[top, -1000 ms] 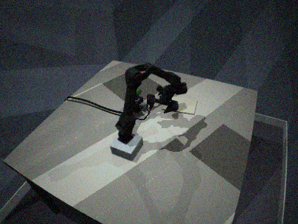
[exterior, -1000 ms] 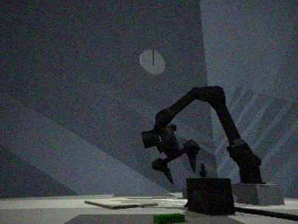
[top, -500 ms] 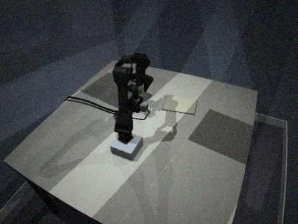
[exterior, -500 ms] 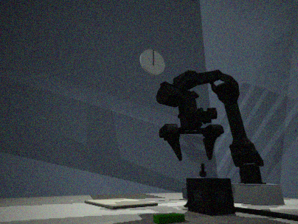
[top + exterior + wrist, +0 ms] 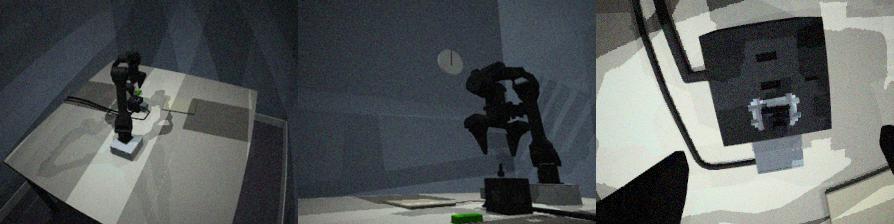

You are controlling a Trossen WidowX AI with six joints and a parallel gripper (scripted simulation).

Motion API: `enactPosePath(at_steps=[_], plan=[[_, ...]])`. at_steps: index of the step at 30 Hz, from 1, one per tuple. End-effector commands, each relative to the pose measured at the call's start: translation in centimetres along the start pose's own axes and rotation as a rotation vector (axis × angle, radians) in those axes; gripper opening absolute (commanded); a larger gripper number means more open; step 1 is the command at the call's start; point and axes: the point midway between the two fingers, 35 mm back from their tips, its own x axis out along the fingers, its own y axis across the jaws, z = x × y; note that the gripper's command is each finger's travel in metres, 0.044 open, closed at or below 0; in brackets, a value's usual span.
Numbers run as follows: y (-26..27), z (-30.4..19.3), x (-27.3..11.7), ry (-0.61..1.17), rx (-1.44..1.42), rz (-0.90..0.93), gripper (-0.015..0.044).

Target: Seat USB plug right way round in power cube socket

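The black power cube (image 5: 136,105) (image 5: 508,196) (image 5: 728,90) sits on the table, with dark slots in its top in the wrist view. The plug (image 5: 500,171) (image 5: 776,114) shows as a small dark upright shape on the cube; from above, a pale bracket-like outline surrounds it. Its orientation and depth cannot be told. My gripper (image 5: 135,88) (image 5: 499,153) (image 5: 788,148) is open and empty, pointing down above the cube. Its fingertips stand either side of the plug in the exterior view, above the plug's top. In the wrist view the plug lies above the line between them.
A grey block (image 5: 143,107) (image 5: 778,155) sits beside the cube, with a black cable (image 5: 726,165) meeting it. Black cables (image 5: 88,104) (image 5: 556,212) run over the table. A green block (image 5: 139,92) (image 5: 467,218) lies near the cube. A thin flat panel (image 5: 423,203) (image 5: 861,200) lies nearby.
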Motion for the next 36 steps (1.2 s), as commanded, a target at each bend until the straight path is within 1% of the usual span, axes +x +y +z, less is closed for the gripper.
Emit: enactPosePath(at_steps=[1,24,30,36], plan=[[0.0,-0.1,0.4,0.008,-0.007,0.001,0.044],[0.1,-0.1,2.7,0.008,-0.007,0.001,0.044],[0.1,-0.1,2.8,0.008,-0.007,0.001,0.044],[0.0,0.0,2.6,0.0,-0.001,-0.001,0.0282]])
